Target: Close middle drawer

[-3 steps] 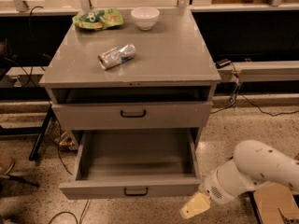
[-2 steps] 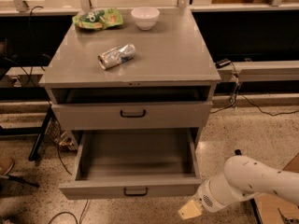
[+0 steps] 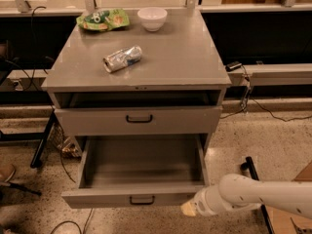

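The middle drawer [image 3: 105, 198] is grey metal with a small black centre handle. It is pulled far out of the cabinet [image 3: 185, 57] and is empty inside. My gripper [image 3: 188, 208] is low at the drawer's front right corner, just below and right of the front panel, on the end of my white arm [image 3: 258, 195]. The arm comes in from the lower right. The taller-fronted top drawer [image 3: 92, 122] above stands slightly ajar. The lowest drawer is hidden under the open one.
On the cabinet top lie a crushed can [image 3: 122, 58], a white bowl [image 3: 152, 17] and a green snack bag [image 3: 103, 19]. A black stand leg [image 3: 41, 140] and cables are at the left. A black bar [image 3: 253, 172] and cardboard [image 3: 292, 218] are at the right.
My arm and gripper have moved left and down, closing in on the open drawer's front right corner. The drawer has not visibly moved.
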`<state>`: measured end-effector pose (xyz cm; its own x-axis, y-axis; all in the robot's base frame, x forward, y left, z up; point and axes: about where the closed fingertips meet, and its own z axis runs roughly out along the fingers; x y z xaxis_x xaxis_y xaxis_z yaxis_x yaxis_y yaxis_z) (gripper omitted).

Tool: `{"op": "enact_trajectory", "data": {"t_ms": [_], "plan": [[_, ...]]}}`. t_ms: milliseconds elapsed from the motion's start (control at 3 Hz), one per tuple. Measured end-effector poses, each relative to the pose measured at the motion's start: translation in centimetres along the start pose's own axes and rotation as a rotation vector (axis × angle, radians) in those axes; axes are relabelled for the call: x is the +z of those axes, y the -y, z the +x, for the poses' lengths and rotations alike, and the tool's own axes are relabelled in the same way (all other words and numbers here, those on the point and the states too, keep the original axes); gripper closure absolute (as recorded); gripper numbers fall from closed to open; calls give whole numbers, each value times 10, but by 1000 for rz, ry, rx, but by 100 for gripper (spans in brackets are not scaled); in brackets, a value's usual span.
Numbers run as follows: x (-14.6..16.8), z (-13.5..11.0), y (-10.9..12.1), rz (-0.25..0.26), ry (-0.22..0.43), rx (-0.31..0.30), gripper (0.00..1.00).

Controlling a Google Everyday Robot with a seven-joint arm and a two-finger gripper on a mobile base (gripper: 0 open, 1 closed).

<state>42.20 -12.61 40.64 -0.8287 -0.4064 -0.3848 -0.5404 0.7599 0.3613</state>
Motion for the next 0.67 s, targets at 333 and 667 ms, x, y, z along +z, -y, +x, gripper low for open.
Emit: {"op": "enact_trajectory", "data": {"t_ms": [333, 667], "plan": [[34, -25, 19, 25, 72, 17, 100], [34, -25, 19, 25, 72, 17, 100]]}}
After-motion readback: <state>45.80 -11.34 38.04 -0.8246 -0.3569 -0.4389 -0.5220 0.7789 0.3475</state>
